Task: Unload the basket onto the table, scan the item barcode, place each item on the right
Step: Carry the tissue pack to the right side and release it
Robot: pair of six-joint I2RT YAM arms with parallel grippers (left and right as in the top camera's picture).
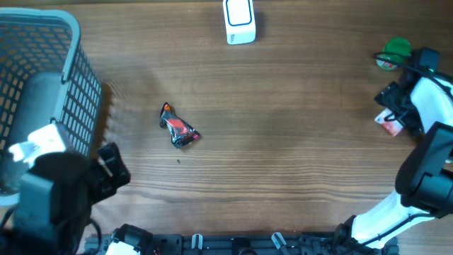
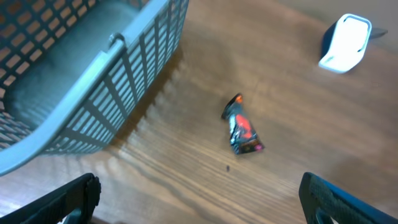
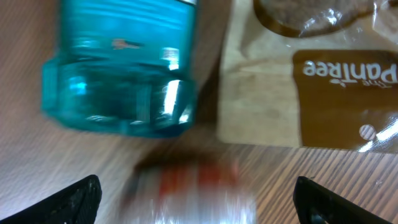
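1. Right gripper (image 3: 199,200) hangs low over the far right side of the table (image 1: 297,156). Its fingers are spread wide and pinch nothing, with bare wood showing on both sides of what lies between them.
2. Between those fingers lies a small red-and-white packet (image 3: 186,180), flat on the wood. It is too blurred to show any print or barcode. I do not take it for the item to be scanned next. Its long side seems to run across the gap from finger to finger, so I judge the fingers would close on its ends.
3. The coming move turns on the white scanner (image 1: 239,21). It stands at the far edge of the table, well apart from the packet, ahead of the right gripper and off to its left. The right arm is plainly the nearer one to the packet.
4. Left gripper (image 2: 202,202) is also spread and empty, near the grey basket (image 1: 71,64). A crumpled dark and red wrapper (image 1: 179,127) lies ahead of it, its long axis slanting away from the basket.
5. Just beyond the packet sit a teal plastic container (image 3: 118,68) and a brown bag (image 3: 311,93). The bag's white lettering looks like "The Pantree", though the edge cuts it off.
6. A green object (image 1: 393,53) sits nearby, with no legible writing.
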